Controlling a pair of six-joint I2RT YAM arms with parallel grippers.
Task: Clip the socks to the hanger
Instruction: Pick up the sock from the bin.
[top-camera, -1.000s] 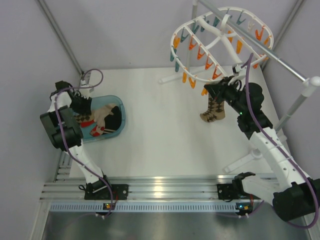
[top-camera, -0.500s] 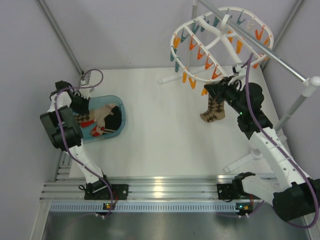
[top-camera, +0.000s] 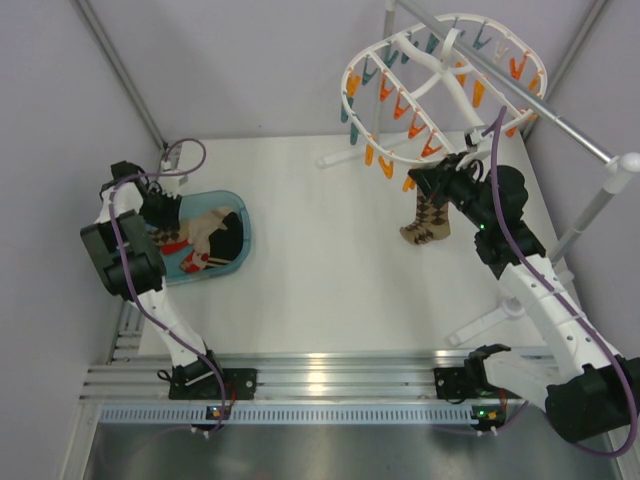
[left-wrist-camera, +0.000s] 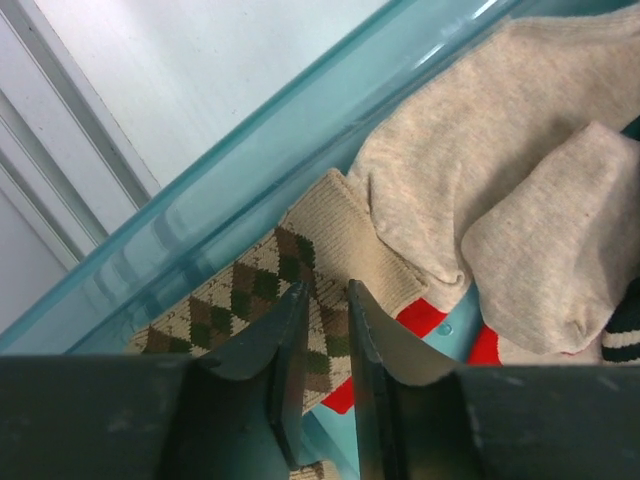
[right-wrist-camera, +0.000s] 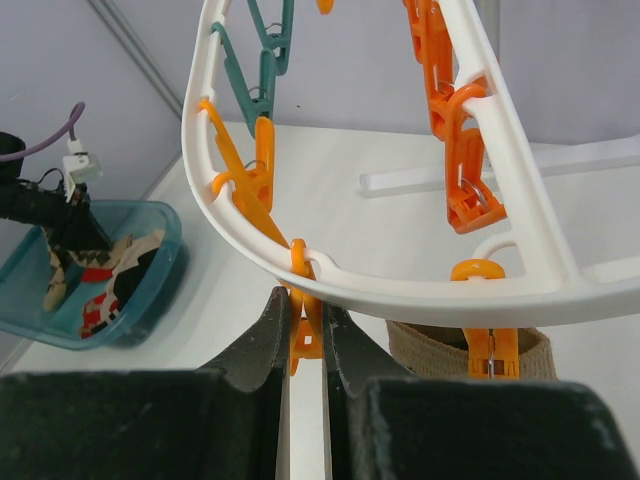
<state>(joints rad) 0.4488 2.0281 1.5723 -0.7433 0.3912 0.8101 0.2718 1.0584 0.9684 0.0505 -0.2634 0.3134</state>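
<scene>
The left end effector reaches down inside a teal plastic tub at the left side of the bench. In the wrist view its 2 fingers are drawn close, with only a narrow slit between them, and their tips sit on the ribbed cuff of a brown-and-tan argyle sock that lies against the tub's far wall. I cannot tell whether the end effector is grasping that fabric or merely touching it. Just right of the tips lie 2 plain beige socks, and below them a red-and-white item shows on the tub floor.

The right end effector is raised off the bench, directly under the near rim of the white oval hanger, which hangs from a grey metal rod stand. In the wrist view its fingers are clenched on an orange clip that dangles from the hanger rim, 1 finger on each side and touching it. Just to the right of the end effector, a second orange clip bites the cuff of another argyle sock, the hanging sock. From above, that sock droops toe-down beside and below the end effector, off the bench. Further orange and teal clips line the rim above and on both sides.
</scene>
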